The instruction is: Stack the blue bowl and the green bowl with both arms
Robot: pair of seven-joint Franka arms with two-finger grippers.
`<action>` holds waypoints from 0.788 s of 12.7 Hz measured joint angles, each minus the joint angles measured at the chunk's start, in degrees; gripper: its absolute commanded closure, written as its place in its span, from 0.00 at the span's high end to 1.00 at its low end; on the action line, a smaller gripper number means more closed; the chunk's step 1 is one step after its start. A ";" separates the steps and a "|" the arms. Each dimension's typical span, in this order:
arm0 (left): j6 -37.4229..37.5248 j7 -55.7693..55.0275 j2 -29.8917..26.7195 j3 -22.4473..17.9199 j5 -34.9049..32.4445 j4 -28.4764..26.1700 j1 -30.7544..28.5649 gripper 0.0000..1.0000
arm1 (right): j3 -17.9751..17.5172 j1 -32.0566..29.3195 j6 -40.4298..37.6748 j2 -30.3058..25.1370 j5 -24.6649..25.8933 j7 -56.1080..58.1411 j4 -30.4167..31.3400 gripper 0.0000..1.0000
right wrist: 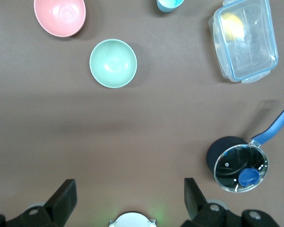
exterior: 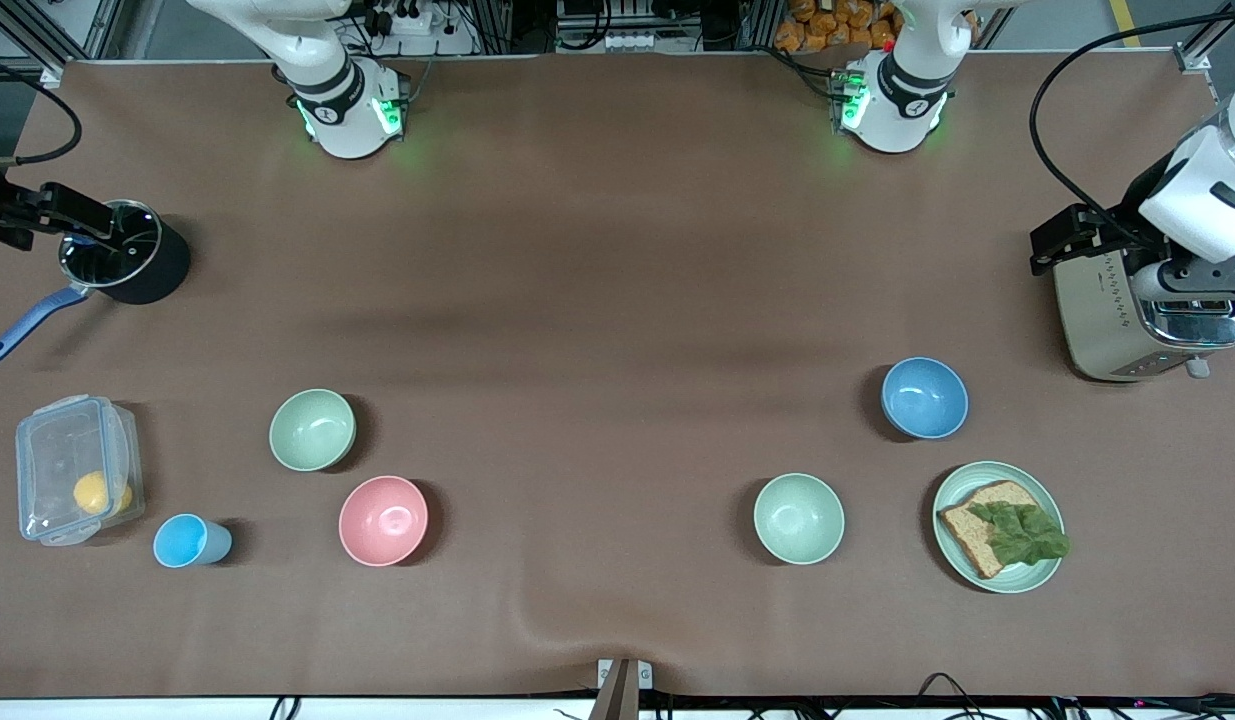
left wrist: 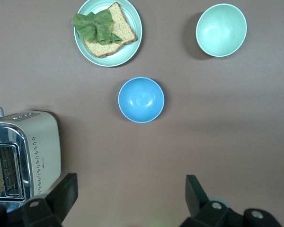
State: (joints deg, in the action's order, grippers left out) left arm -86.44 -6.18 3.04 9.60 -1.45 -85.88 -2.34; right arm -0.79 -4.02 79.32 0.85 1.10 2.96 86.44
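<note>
Toward the left arm's end of the table, the blue bowl (exterior: 924,397) is sitting nearest the left gripper (left wrist: 128,198), hovering wide open and empty above the toaster (exterior: 1137,320), while the green bowl (exterior: 312,429) is lying nearer the equally open, empty right gripper (right wrist: 128,196) over the pot (exterior: 127,252).

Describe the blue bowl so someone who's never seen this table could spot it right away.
Find the cream-and-chrome toaster at the left arm's end of the table. Just nearer the camera sits the round, smooth blue bowl. Its neighbours are a pale green bowl and a green plate of bread; only it is blue.
</note>
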 measured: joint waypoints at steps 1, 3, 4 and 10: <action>0.00 0.00 0.00 -0.04 0.00 0.00 -0.01 1.00 | 0.03 -0.01 -0.19 -0.13 0.09 -0.03 -0.12 1.00; 0.04 0.00 0.00 -0.25 0.00 0.01 -0.12 1.00 | 0.32 -0.03 -0.07 -0.15 0.22 -0.06 -1.40 1.00; 0.12 0.00 0.02 -0.39 0.00 -0.02 -0.26 1.00 | 0.60 -0.04 0.26 -0.15 0.23 -0.06 -1.91 1.00; -0.16 0.18 5.09 -0.83 0.00 -3.70 -4.58 1.00 | 1.08 -2.21 1.25 1.43 0.02 0.02 -1.88 1.00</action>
State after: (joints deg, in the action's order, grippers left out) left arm -86.60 -6.00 8.13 8.76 -1.45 -89.58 -6.92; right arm 0.30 -6.23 80.56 2.28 1.13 2.98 84.55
